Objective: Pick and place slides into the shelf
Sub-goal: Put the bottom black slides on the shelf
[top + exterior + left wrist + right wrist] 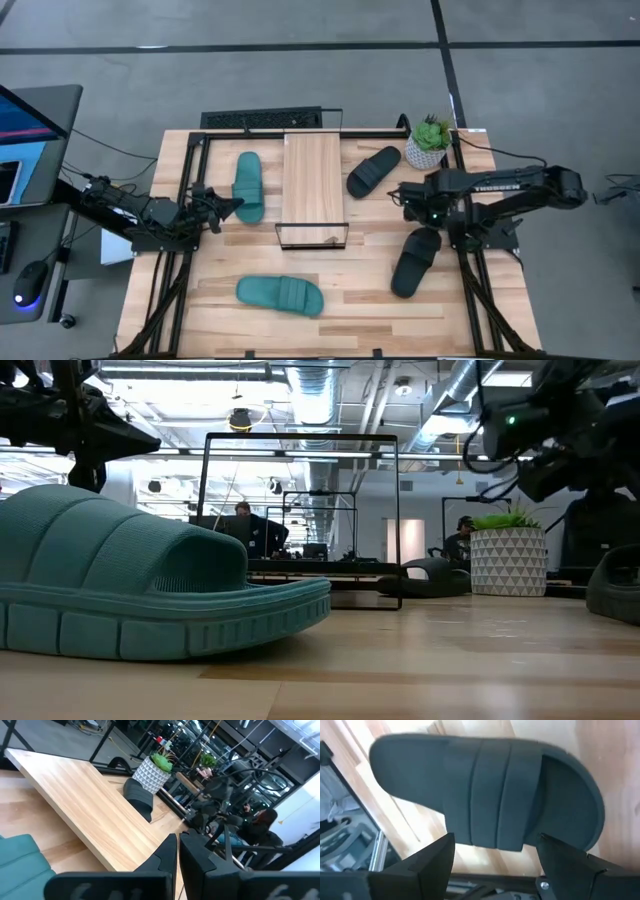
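Two teal slides lie sole-down on the table, one left of the shelf and one near the front edge. One black slide lies right of the shelf. Another lies under my right arm. The shelf is a light plank on a black wire frame at mid-table. My left gripper is shut and hovers beside the left teal slide, pointing at the shelf. My right gripper is open above the black slide, looking down on its strap.
A potted plant in a white pot stands at the far right of the table, next to the black slide. Black frame rails run along the table's left, right and far sides. A black speckled panel lies beyond the far edge. People sit in the room behind.
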`<action>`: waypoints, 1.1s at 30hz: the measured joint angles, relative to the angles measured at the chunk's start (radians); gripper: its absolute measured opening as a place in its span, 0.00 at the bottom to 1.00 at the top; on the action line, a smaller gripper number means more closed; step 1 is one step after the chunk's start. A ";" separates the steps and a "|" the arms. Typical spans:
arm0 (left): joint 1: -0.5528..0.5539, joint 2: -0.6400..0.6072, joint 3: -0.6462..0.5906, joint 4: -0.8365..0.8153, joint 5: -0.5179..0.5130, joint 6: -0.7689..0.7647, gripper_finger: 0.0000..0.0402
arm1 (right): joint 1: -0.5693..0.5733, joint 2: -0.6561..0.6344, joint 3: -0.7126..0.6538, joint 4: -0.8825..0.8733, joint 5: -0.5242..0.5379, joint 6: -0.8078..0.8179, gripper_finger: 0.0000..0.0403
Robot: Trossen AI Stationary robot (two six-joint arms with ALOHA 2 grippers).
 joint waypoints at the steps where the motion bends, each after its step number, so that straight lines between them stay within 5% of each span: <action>1: 0.000 0.000 0.000 0.000 0.001 0.000 0.02 | -0.008 0.014 0.000 -0.007 -0.005 -0.014 0.67; 26: 0.000 0.000 0.000 -0.001 0.000 0.000 0.02 | -0.027 0.169 0.000 0.069 -0.049 -0.063 0.67; 33: 0.000 0.000 0.000 -0.002 0.000 0.007 0.02 | -0.027 0.169 0.000 0.070 -0.069 -0.073 0.52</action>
